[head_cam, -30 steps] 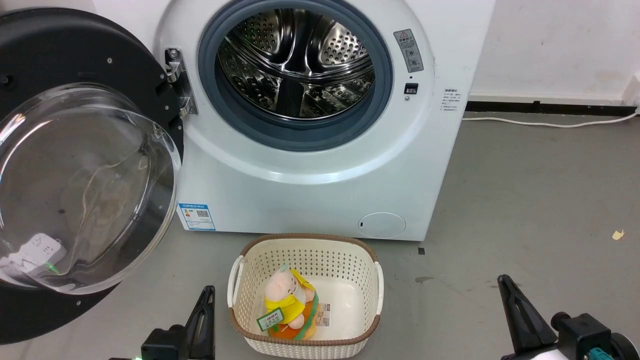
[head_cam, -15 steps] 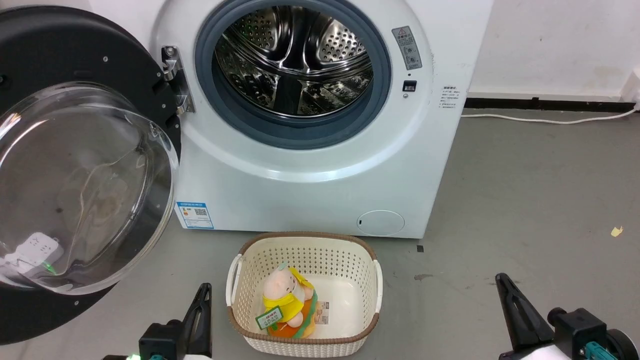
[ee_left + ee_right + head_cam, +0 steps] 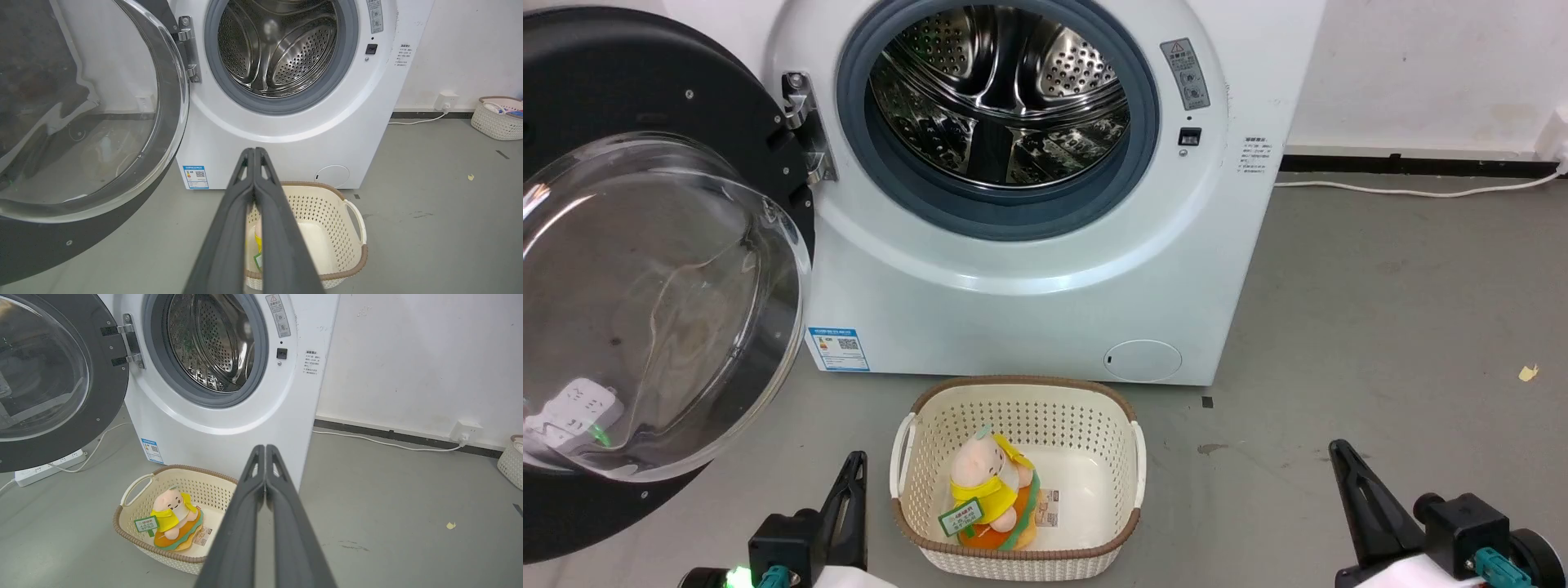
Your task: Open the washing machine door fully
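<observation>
**Washer**: white, standing on the grey floor against the wall, with its steel drum exposed.

**Door**: wide open on the hinge at the washer's left, clear of the opening, its glass bowl bulging toward the robot.

**Basket**: on the floor just before the washer's front, holding a plush in its near-left part.

**Left gripper**: fingers pressed together, empty, near the basket's left handle.

**Right gripper**: fingers likewise together, empty, well apart from the basket on its right.

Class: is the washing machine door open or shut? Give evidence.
Open: the washing machine door hangs swung aside on its hinge, baring the drum.
</observation>
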You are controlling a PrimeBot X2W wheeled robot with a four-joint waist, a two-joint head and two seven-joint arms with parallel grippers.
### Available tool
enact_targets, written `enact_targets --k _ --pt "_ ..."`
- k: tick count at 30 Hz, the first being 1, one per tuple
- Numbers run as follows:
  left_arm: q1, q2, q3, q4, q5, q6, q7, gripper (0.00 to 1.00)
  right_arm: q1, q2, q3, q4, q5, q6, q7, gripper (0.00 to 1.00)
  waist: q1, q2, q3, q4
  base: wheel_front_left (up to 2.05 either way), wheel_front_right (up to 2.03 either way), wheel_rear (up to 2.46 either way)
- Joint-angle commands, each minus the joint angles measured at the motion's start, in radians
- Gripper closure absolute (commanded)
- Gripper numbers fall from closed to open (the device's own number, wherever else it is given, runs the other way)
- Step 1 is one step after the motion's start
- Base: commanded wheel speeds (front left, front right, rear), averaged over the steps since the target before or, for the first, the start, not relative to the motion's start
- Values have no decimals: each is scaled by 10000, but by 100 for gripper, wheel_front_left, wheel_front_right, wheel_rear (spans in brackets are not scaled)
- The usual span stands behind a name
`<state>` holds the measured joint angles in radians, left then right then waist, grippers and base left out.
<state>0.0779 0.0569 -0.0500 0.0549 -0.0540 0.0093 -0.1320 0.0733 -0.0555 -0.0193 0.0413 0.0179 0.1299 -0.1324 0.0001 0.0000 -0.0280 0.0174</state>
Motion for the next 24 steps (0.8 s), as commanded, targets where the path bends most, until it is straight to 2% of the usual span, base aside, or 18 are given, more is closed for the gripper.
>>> enact_targets --k 1,24 --pt "-171 0 46 -82 91 -24 60 100 -172 26 27 -83 -49 4 57 100 -1 0 7 -4 0 0 0" --pt "-398 -25 215 -256 259 -49 530 100 -381 36 89 -206 -98 5 530 100 -1 0 109 -67 0 0 0"
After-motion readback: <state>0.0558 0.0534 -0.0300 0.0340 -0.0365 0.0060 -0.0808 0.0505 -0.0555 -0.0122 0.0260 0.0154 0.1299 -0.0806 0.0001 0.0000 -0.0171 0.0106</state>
